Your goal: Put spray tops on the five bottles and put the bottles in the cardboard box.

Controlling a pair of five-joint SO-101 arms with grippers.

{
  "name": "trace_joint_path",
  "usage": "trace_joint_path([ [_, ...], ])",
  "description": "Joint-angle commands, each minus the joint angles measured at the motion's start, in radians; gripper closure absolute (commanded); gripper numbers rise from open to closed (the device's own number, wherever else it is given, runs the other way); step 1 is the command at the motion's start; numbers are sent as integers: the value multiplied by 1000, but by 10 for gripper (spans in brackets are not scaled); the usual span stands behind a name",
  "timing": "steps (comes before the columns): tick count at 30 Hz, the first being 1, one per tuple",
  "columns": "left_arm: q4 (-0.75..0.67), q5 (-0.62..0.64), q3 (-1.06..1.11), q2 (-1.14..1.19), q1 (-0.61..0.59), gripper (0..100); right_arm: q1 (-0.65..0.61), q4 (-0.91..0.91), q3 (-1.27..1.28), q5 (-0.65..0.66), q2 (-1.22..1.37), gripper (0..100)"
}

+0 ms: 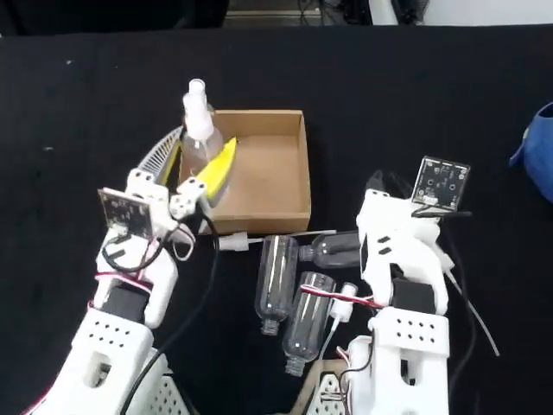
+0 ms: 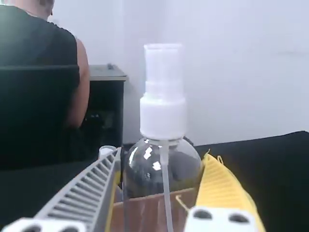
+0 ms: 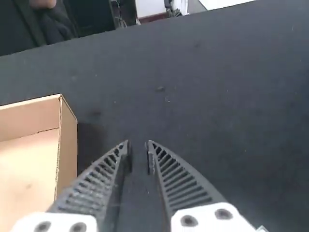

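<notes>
From the high view, I see the left gripper (image 1: 192,162) clenched on a capped bottle (image 1: 200,138). Its grey finger is on one side of the belly and its yellow finger (image 1: 218,169) on the other. That bottle stands upright with its white spray top (image 1: 196,91) fitted, at the far left corner of the cardboard box (image 1: 259,220). From above I cannot tell whether its base is inside the wall. Three more bottles lie on the black bench (image 1: 449,95) just in front of the box: one (image 1: 275,272), another (image 1: 309,324) touching it, and a third (image 1: 333,246) partly hidden under the right arm. A loose spray top (image 1: 235,242) lies beside the box's front wall.

On the left wrist view, the clear shoulder of the capped bottle sits squarely between the two fingers, pressed by both. A cardboard edge crosses behind it, and the bottle's base is out of view.

On the right wrist view, the right gripper (image 3: 137,145) hovers over bare bench beside the box's corner. Its fingers are drawn almost together with a thin slit between the tips, grasping nothing.
</notes>
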Motion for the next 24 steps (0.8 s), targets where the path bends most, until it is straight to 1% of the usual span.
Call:
trace_joint_path([
  [1,-26,6,-116,126,-48,970,-2,-34,2,-8,8,962],
  [3,-141,8,-101,204,-70,970,-28,-34,8,-8,10,962],
  [7,-454,8,-51,358,-76,970,-64,-35,27,-6,5,962],
  [9,-528,8,-54,436,-76,970,-69,-34,28,-6,5,962],
  [14,-555,8,-91,606,-73,970,-68,-34,25,-5,5,962],
  [20,-557,8,-142,718,-81,970,-69,-34,27,-3,10,962],
  [24,-557,0,-160,753,-81,970,-69,-34,27,55,10,962],
])
